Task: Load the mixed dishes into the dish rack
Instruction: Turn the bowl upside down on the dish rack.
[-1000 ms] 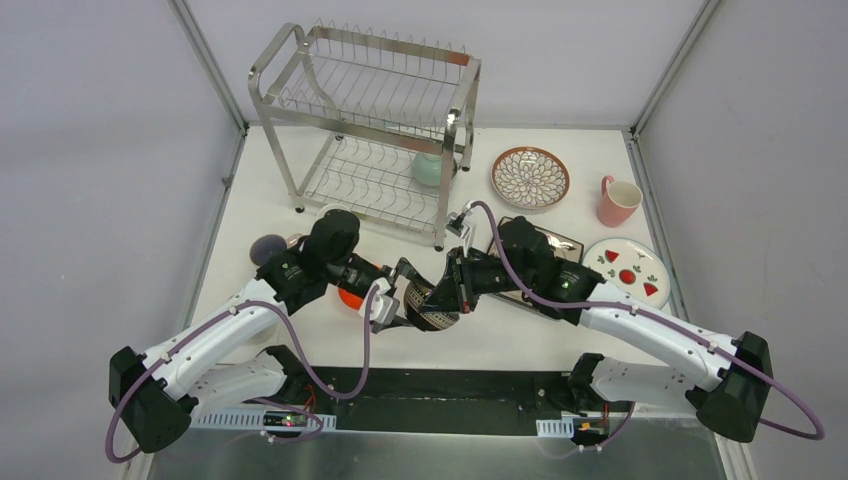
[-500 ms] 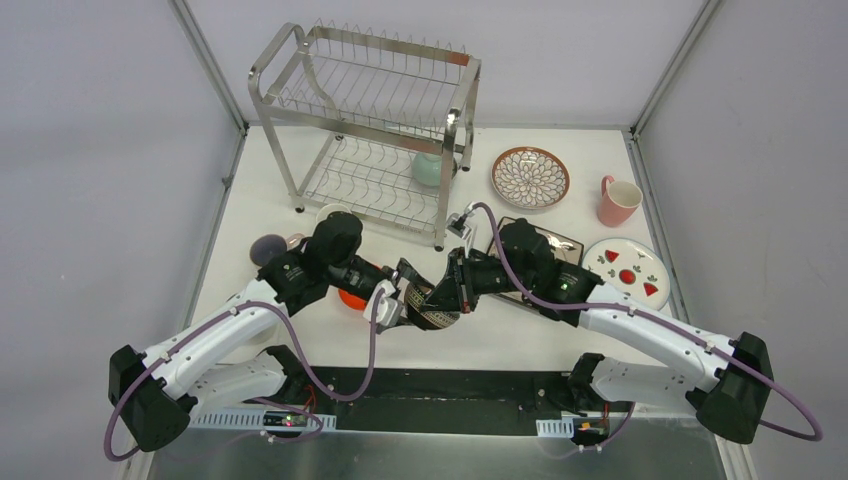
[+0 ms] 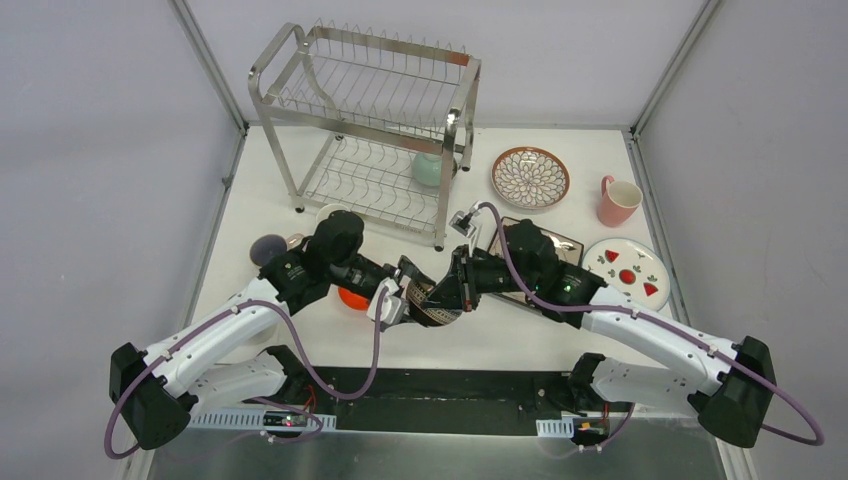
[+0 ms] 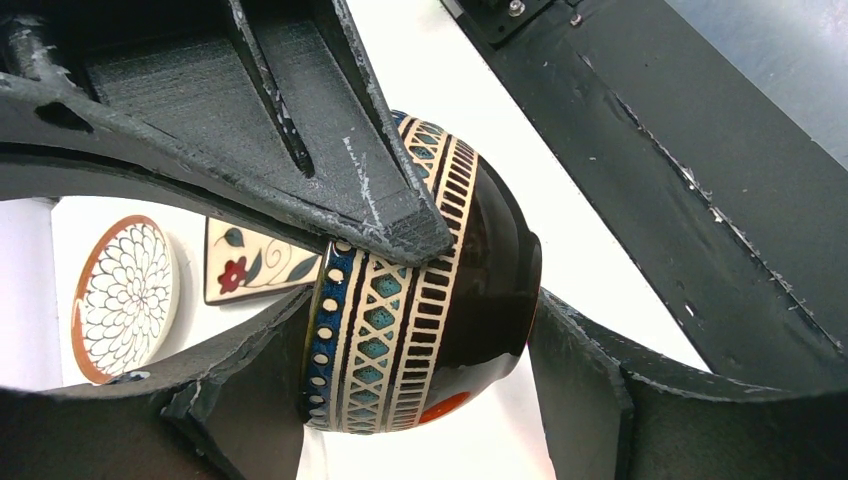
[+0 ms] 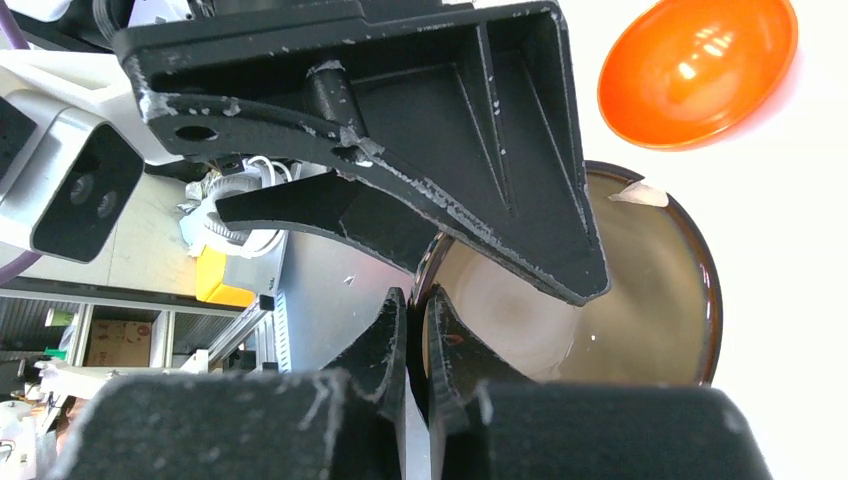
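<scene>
right gripper clenches the brown bowl by its rim for handover; left gripper straddles it, whether grasping i cannot tell.

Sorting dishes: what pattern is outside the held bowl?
Geometric cream-blue bands on brown bowl; left wrist view.

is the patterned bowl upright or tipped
Tipped on its side: the patterned bowl has its mouth facing sideways, toward the right gripper pinching its rim.

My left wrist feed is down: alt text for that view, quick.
A dark bowl with a cream-and-blue patterned band lies on its side, clasped between the left claw's two black fingers. Behind it on the white table are a petal plate and a floral square plate.
</scene>
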Motion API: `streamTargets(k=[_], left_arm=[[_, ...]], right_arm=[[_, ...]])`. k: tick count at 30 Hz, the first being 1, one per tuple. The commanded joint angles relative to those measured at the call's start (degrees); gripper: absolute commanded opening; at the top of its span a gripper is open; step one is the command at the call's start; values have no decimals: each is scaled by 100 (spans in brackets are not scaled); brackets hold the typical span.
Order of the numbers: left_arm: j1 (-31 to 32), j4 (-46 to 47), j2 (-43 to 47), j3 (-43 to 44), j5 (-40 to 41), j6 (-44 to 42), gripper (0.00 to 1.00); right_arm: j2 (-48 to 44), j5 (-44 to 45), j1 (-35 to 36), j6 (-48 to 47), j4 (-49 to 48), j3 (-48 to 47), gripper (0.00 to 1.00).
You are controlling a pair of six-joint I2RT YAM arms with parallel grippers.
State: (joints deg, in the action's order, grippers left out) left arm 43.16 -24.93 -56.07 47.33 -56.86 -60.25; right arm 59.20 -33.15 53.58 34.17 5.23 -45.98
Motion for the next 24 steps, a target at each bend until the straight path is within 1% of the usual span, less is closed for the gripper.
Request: streamTargets(k=[1, 13, 24], left_arm=[[-47, 384, 157, 160, 357, 144, 38], [-44, 430, 103, 169, 423, 200, 35], [-53, 423, 154, 204, 529, 252, 33]], right_arm=[[-347, 464, -128, 87, -129, 9, 0], [-344, 508, -161, 87, 134, 101, 0], [-383, 152, -190, 87, 1093, -45, 0]])
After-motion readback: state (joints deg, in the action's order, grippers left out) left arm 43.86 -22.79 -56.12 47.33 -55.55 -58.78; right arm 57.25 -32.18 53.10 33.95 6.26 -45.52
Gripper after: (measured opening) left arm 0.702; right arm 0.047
